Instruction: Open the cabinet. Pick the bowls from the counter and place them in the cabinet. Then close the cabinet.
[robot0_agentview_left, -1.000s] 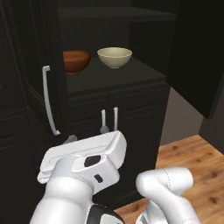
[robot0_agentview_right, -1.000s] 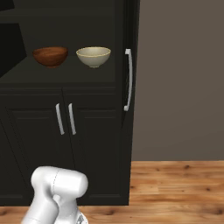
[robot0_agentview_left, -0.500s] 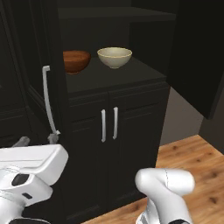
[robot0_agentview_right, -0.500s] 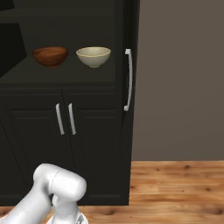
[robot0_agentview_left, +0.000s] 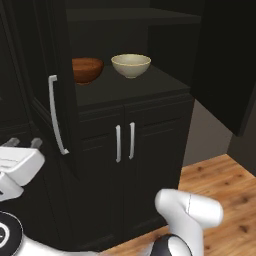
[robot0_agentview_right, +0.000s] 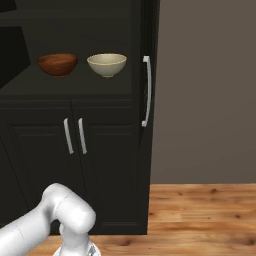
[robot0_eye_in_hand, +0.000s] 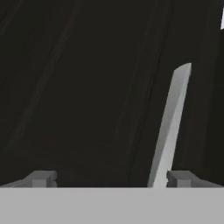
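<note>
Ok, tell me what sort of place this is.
Probably a kitchen: a tall black cabinet with two bowls on its shelf, lower doors beneath, and a wood floor.

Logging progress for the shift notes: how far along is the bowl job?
Mostly done. Both cabinet doors are open, and the brown bowl and cream bowl sit on the inner shelf. In hand: the tool, open and empty, hovers near the left door's handle. Left: closing both doors.
</note>
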